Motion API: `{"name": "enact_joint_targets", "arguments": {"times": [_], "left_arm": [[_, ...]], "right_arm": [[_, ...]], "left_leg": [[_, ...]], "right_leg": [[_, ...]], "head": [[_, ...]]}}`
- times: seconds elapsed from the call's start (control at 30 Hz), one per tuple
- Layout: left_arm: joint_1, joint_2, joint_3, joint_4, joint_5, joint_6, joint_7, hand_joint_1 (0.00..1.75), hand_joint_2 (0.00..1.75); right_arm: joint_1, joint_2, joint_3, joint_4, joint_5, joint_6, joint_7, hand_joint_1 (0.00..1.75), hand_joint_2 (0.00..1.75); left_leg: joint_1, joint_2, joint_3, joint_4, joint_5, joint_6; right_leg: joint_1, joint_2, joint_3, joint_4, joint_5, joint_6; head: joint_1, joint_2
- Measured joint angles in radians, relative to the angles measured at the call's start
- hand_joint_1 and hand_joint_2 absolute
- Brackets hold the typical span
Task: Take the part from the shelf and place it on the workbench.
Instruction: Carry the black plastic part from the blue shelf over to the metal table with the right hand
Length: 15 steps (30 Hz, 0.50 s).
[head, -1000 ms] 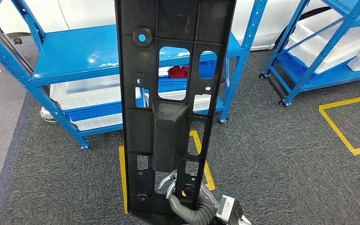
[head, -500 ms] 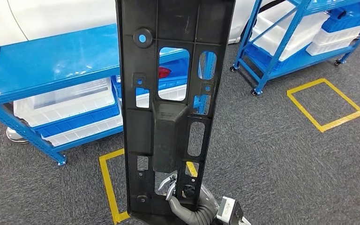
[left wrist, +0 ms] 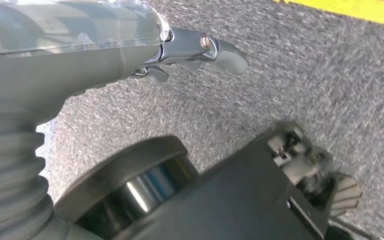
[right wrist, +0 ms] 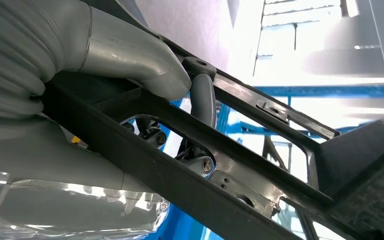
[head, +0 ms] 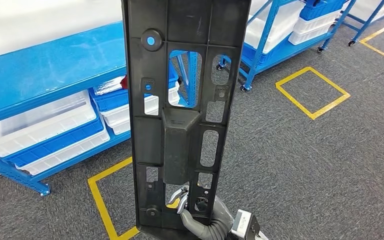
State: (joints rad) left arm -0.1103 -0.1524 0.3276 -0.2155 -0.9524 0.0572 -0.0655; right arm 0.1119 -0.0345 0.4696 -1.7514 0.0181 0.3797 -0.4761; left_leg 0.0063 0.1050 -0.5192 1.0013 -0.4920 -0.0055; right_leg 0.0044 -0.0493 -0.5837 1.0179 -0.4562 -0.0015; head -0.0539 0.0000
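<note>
A long black plastic part with several cut-outs stands upright in front of the head camera, reaching past the top of the picture. My right hand grips it at its lower end; fingers show through a lower cut-out. In the right wrist view the thumb presses on a rib of the part and a dark finger hooks through an opening. My left hand hangs over grey carpet, fingers loosely out, with nothing in it.
A blue shelf rack with white bins stands at the left, behind the part. A second blue rack on castors stands at the back right. Yellow tape squares mark the grey carpet.
The whole scene has slid left and the rack at the right has come nearer the middle: the camera has turned. The part and my right hand stay in the same place in the picture.
</note>
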Motion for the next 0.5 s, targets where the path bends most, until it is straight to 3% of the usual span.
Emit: {"name": "enact_joint_targets", "arguments": {"times": [0.03,0.1,0.17,0.2,0.23,0.27,0.33,0.4,0.47,0.5], "left_arm": [[-0.001,-0.001,0.0,0.0,0.001,0.0,0.0,0.0,1.75],[-0.001,-0.001,0.0,0.0,0.001,0.001,-0.001,0.0,1.75],[0.0,-0.001,0.0,0.0,0.004,0.002,-0.003,0.0,1.75],[0.0,-0.001,0.0,0.0,0.005,0.002,-0.004,0.0,1.75],[-0.001,-0.001,0.0,0.0,0.005,0.001,-0.006,0.0,1.75],[-0.003,-0.001,0.0,0.0,0.005,0.001,-0.007,0.0,1.75],[-0.003,-0.001,0.0,0.0,0.002,0.001,-0.006,0.0,1.75],[0.0,-0.001,0.0,0.0,0.0,0.0,-0.006,0.0,1.75],[0.002,-0.001,0.0,0.001,0.001,0.0,-0.004,0.0,1.75],[0.002,-0.001,0.0,0.001,0.0,0.0,-0.003,0.0,1.75]], "right_arm": [[0.001,0.0,0.0,0.0,0.0,0.001,0.0,1.75,1.75],[-0.001,0.0,0.0,-0.001,0.0,0.004,0.0,1.75,1.75],[-0.003,0.001,0.0,-0.001,0.0,0.007,0.0,1.75,1.75],[-0.003,0.001,0.0,0.0,0.0,0.008,0.0,1.75,1.75],[-0.002,0.001,0.0,0.0,0.0,0.009,0.0,1.75,1.75],[-0.002,0.001,0.0,0.0,0.0,0.009,0.001,1.75,1.75],[-0.002,0.001,0.0,0.0,0.001,0.011,0.001,1.75,1.75],[-0.003,0.001,0.001,0.0,0.001,0.012,0.0,1.75,1.75],[-0.002,0.001,0.001,0.0,0.002,0.013,0.001,1.75,1.75],[-0.002,0.001,0.001,0.0,0.002,0.013,0.001,1.75,1.75]], "left_leg": [[0.001,-0.004,0.002,0.001,-0.004,-0.006],[0.004,-0.042,-0.014,0.047,-0.04,-0.014],[0.006,-0.086,-0.067,0.169,-0.106,-0.017],[0.006,-0.093,-0.098,0.235,-0.131,-0.018],[0.006,-0.096,-0.118,0.278,-0.14,-0.019],[0.006,-0.097,-0.122,0.284,-0.127,-0.019],[0.008,-0.11,-0.079,0.182,-0.054,-0.016],[0.012,-0.159,-0.026,0.058,-0.003,-0.011],[0.013,-0.19,-0.013,0.015,0.001,-0.006],[0.012,-0.184,-0.013,0.009,0.002,-0.003]], "right_leg": [[-0.002,0.009,0.001,-0.004,0.003,-0.006],[-0.009,0.029,0.003,-0.014,0.01,-0.019],[-0.01,0.049,0.002,-0.016,0.014,-0.026],[-0.009,0.06,0.001,-0.015,0.014,-0.027],[-0.009,0.072,0.001,-0.015,0.014,-0.027],[-0.008,0.086,0.002,-0.013,0.014,-0.027],[-0.009,0.114,0.005,-0.009,0.013,-0.025],[-0.009,0.141,0.0,-0.002,0.012,-0.018],[-0.012,0.163,-0.014,0.003,0.017,-0.004],[-0.013,0.175,-0.021,0.003,0.021,0.004]], "head": [[0.0,0.0],[0.0,0.0],[0.0,0.0],[0.0,0.0],[0.0,0.0],[0.0,0.0],[0.0,0.0],[0.0,0.0],[0.0,0.0],[0.0,0.0]]}}
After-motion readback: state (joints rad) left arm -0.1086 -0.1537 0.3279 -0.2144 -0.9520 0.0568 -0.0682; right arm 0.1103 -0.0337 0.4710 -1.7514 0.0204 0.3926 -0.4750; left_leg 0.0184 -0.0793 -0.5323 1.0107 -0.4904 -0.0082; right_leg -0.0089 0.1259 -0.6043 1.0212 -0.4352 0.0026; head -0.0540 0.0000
